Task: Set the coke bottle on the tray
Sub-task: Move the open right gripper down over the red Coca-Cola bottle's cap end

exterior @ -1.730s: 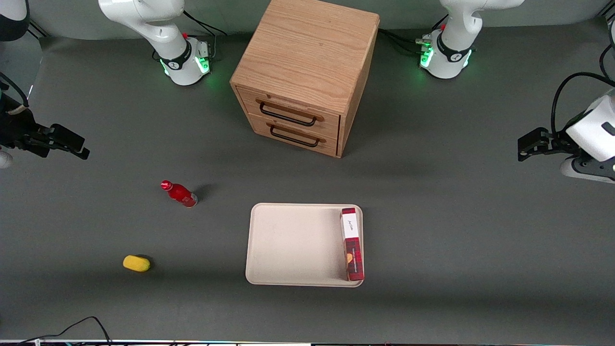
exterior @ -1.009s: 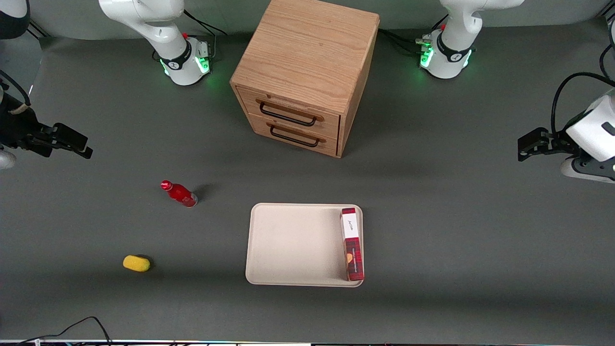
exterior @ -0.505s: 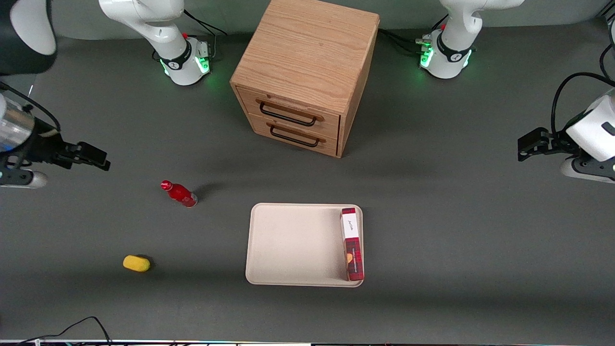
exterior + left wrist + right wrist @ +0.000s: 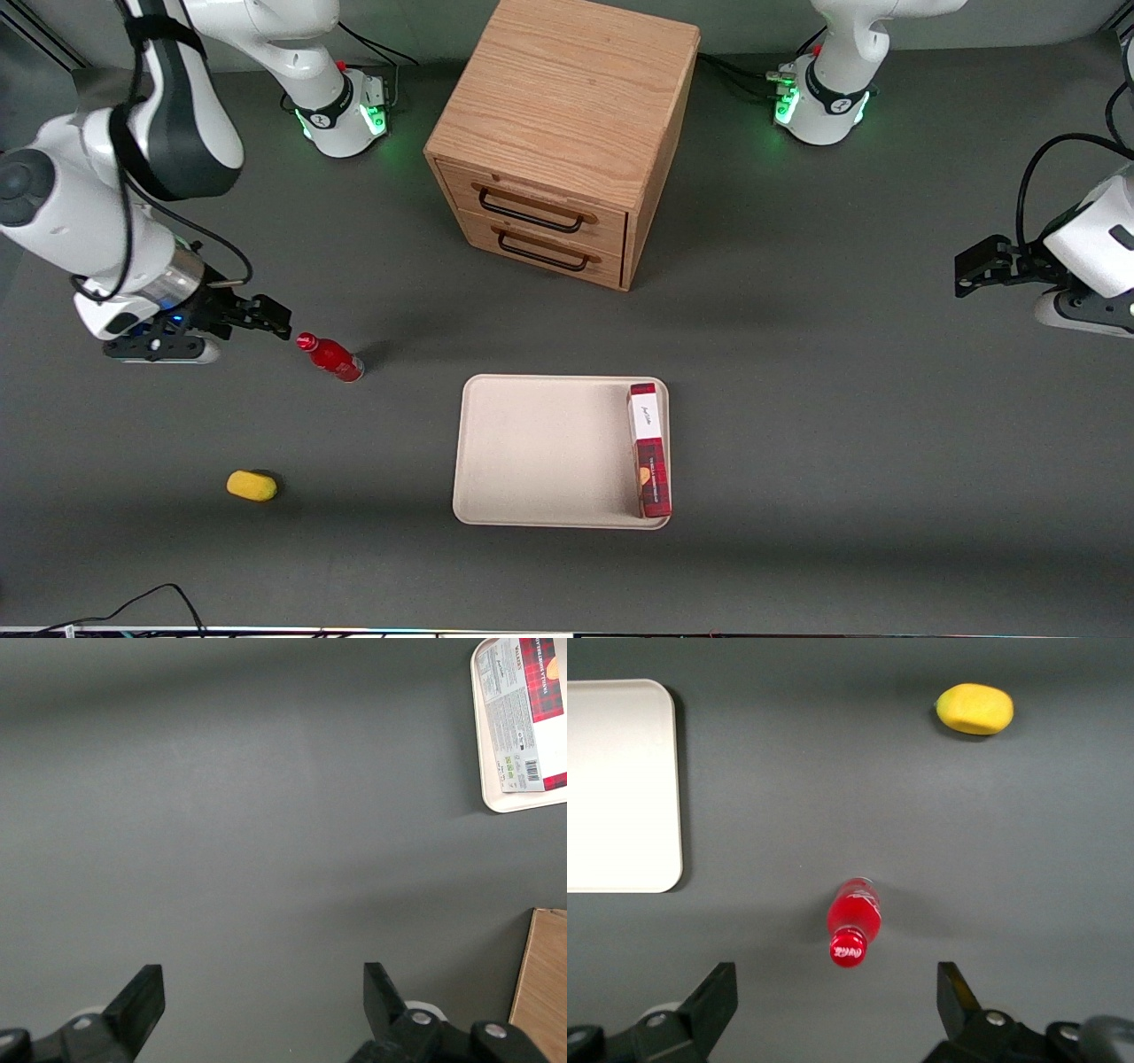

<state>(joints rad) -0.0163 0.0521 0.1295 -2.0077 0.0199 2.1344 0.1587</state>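
The small red coke bottle stands upright on the dark table, toward the working arm's end; in the right wrist view I look down on its red cap. The cream tray lies nearer the front camera than the cabinet; two of its corners show in the right wrist view. My gripper is open and empty, raised above the table just beside the bottle's cap, not touching it. Its fingers stand wide apart, with the cap just ahead of the gap between them.
A long red box with a white end lies in the tray along its edge toward the parked arm. A small yellow oval thing lies nearer the front camera than the bottle. The wooden two-drawer cabinet stands at mid-table.
My right arm has swung in from the table's edge toward the bottle; the gripper now hangs right beside its cap. The bottle, tray and box have not moved.
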